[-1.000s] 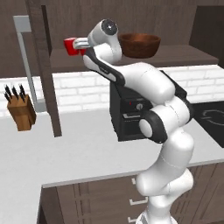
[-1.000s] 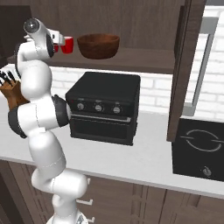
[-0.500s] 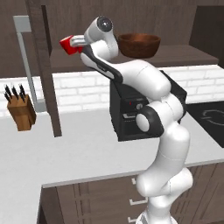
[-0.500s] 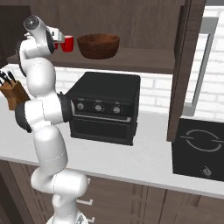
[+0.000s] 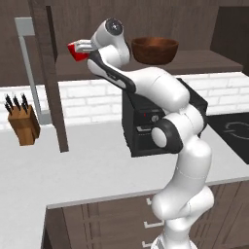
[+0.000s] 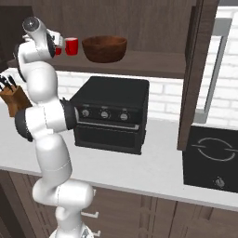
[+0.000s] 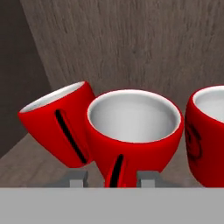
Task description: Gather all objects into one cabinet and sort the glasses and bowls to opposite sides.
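In the hand view, three red cups stand close together on the cabinet shelf (image 7: pixel 26 162). The left cup (image 7: pixel 59 122) leans over, the middle cup (image 7: pixel 133 135) sits between my fingertips, and the right cup (image 7: pixel 208 135) is cut by the frame edge. My gripper (image 7: pixel 113 178) is open around the middle cup's base, with a gap at the left fingertip (image 7: pixel 76 178). In the left base view my gripper (image 5: pixel 80 48) is at a red cup (image 5: pixel 73 51), left of the wooden bowl (image 5: pixel 154 50). In the right base view a cup (image 6: pixel 71 46) stands between my hand and the bowl (image 6: pixel 104 48).
A black countertop oven (image 6: pixel 111 116) sits under the shelf (image 6: pixel 139 65). A knife block (image 5: pixel 23 124) stands at the left. An open cabinet door (image 5: pixel 48 73) hangs left of my hand, and another door (image 6: pixel 197 69) at the right. A cooktop (image 6: pixel 216 158) lies on the right.
The jaws have parted from the red cup they were shut on. The hand with the cup has shifted slightly left along the shelf.
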